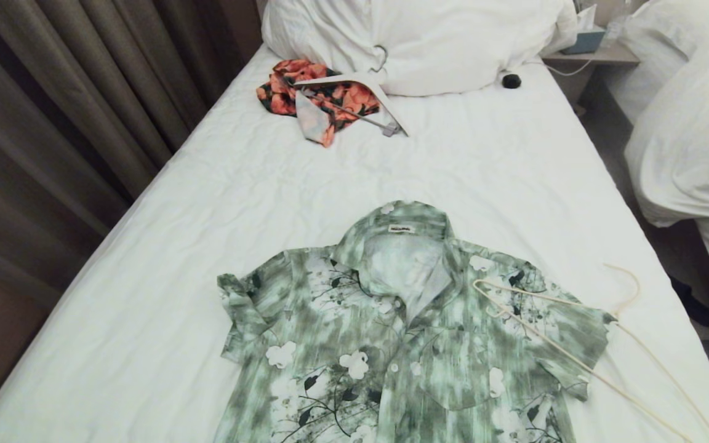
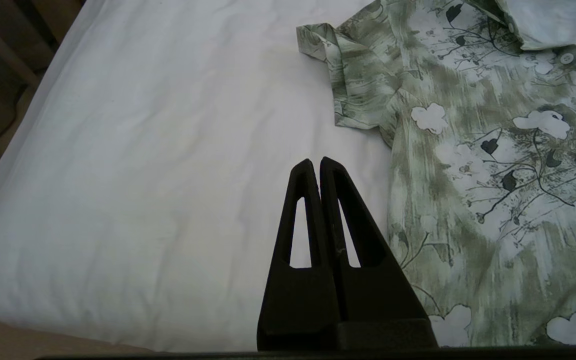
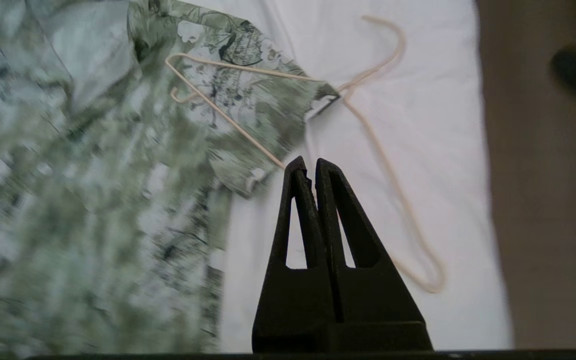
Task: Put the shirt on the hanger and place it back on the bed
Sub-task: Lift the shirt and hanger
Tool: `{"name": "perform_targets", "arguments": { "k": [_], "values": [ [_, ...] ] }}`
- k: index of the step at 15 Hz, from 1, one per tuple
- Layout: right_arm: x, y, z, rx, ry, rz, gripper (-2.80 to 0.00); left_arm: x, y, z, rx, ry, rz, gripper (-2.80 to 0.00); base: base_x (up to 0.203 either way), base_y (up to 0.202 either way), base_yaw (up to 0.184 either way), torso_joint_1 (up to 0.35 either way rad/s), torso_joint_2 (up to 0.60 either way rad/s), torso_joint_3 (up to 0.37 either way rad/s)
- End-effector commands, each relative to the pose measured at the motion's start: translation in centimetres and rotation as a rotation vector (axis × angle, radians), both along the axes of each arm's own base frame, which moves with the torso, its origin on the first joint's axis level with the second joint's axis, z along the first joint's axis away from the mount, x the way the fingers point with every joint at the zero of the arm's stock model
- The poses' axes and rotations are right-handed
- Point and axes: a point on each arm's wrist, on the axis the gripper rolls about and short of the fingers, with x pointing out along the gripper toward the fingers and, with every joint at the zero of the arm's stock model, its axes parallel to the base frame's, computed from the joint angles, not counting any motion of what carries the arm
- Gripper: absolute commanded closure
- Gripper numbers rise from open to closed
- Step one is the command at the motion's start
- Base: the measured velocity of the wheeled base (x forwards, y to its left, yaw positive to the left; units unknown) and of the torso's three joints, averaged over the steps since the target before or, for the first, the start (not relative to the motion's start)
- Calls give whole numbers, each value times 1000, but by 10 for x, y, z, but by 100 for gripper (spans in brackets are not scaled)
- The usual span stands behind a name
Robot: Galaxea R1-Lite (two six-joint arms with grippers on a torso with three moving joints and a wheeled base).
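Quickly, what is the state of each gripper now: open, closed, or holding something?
Left gripper: closed, holding nothing, above the bed beside the shirt.
Right gripper: closed, holding nothing, near the hanger.

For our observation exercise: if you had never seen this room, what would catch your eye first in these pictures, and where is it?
First the green and white flowered shirt, spread flat, front up, on the near part of the bed. A thin cream hanger lies across its sleeve on the robot's right, hook over the sheet. Farther off, an orange-red garment with a white hanger lies by the pillows.
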Motion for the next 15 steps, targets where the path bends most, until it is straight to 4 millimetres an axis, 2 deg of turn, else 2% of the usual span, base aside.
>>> {"name": "perform_targets", "arguments": {
  "k": [1, 3, 5, 7, 9, 11, 13, 15],
  "values": [
    [44, 0, 10, 56, 165, -10, 0, 0, 0, 0, 0, 2, 0, 0, 0, 0, 0, 0, 0, 0],
    [84, -2, 18, 131, 270, 11, 0, 0, 0, 0, 0, 3, 0, 0, 0, 0, 0, 0, 0, 0],
    [125, -17, 16, 236, 392, 33, 0, 0, 0, 0, 0, 1, 0, 0, 0, 0, 0, 0, 0, 0],
    [165, -47, 3, 323, 535, 33, 0, 0, 0, 0, 0, 3, 0, 0, 0, 0, 0, 0, 0, 0],
    [190, -77, -18, 381, 660, 73, 0, 0, 0, 0, 0, 2, 0, 0, 0, 0, 0, 0, 0, 0],
    [206, -111, -39, 422, 776, 139, 0, 0, 0, 0, 0, 3, 0, 0, 0, 0, 0, 0, 0, 0],
    [203, -150, -53, 467, 822, 228, 0, 0, 0, 0, 0, 2, 0, 0, 0, 0, 0, 0, 0, 0],
    [200, -173, -65, 546, 836, 285, 0, 0, 0, 0, 0, 3, 0, 0, 0, 0, 0, 0, 0, 0]
  ]
}}
